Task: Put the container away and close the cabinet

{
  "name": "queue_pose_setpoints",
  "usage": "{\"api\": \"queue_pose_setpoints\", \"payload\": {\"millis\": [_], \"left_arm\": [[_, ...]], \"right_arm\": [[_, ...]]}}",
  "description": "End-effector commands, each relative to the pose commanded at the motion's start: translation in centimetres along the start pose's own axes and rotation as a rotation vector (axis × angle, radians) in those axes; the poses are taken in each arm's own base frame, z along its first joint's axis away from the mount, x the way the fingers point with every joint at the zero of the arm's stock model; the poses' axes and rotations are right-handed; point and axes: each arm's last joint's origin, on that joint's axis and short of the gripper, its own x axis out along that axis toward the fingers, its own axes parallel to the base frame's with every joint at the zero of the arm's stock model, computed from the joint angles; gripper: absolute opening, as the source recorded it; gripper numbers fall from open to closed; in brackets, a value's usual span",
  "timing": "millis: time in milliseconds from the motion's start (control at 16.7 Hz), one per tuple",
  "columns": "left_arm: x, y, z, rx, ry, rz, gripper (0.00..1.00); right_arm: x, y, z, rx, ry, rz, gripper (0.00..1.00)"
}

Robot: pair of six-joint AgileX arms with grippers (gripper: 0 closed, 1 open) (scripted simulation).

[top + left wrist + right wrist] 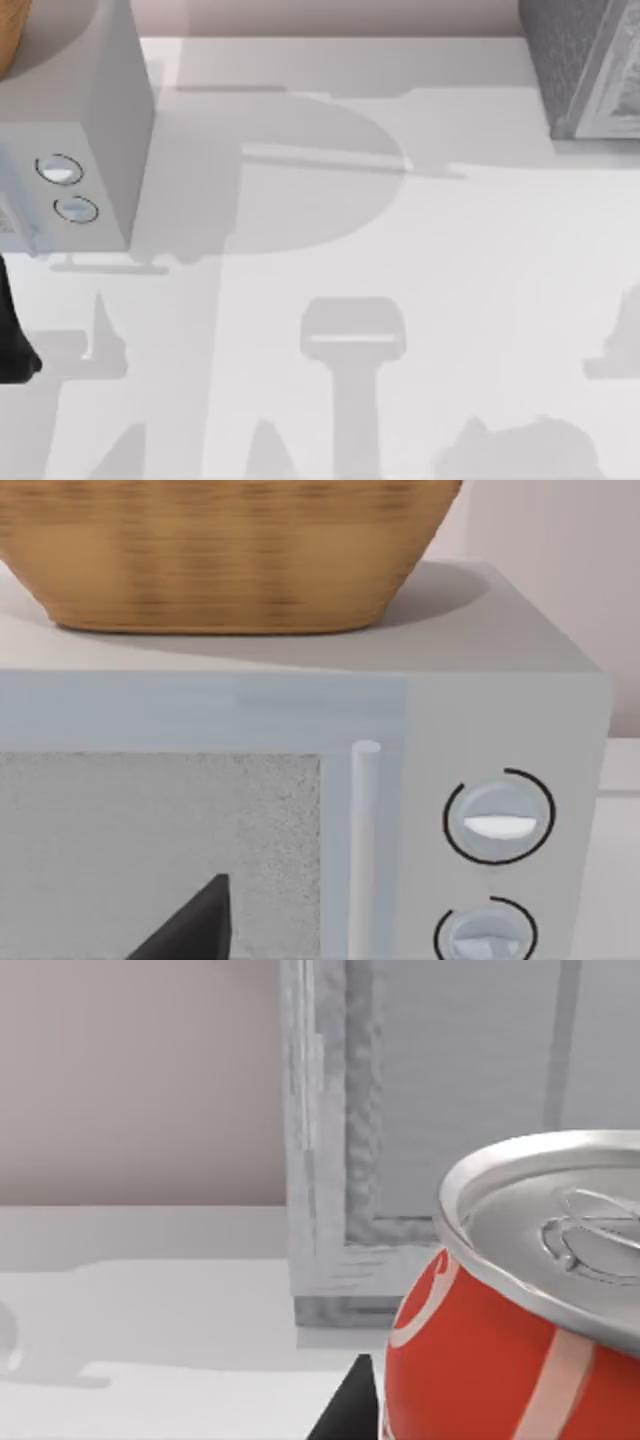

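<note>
Pale tabletop (400,250) stretches under a plain pinkish wall, crossed by the soft shadows of two arms. Nearest the right wrist camera, a red can (500,1360) with white lettering and a silver top looms large, tilted toward the lens, with a dark finger (345,1410) of the right end effector right beside its lower edge; that end effector is clamped on the can. Beyond the can stands the cabinet (340,1160), its speckled grey frame around a paler panel; seen from above, the cabinet (590,70) occupies the far right corner of the tabletop. On the left side, the left arm (12,330) sits at the edge, a dark fingertip (195,925) of its end effector showing before the door of a smooth grey box (500,710) with two round dials (498,817); its state cannot be told. A woven basket (220,550) rests on top of that box.
</note>
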Motion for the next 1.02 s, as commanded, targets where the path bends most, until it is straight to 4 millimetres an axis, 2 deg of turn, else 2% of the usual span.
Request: {"api": "queue_pose_setpoints", "payload": {"millis": [480,600,780,900,1020], "left_arm": [[0.0,0.0,0.0,0.0,0.0,0.0,1.0],[0.0,0.0,0.0,0.0,0.0,0.0,1.0],[0.0,0.0,0.0,0.0,0.0,0.0,1.0],[0.0,0.0,0.0,0.0,0.0,0.0,1.0],[0.0,0.0,0.0,0.0,0.0,0.0,1.0]], "right_arm": [[-0.3,-0.2,0.1,-0.008,-0.019,-0.013,0.0],[-0.3,-0.1,0.9,-0.007,-0.011,-0.01,0.0],[-0.2,0.1,4.0,-0.006,0.011,-0.006,0.0],[0.2,0.3,7.4,-0.007,0.022,-0.006,0.0],[0.9,0.5,11.6,-0.009,0.023,-0.008,0.0]]}}
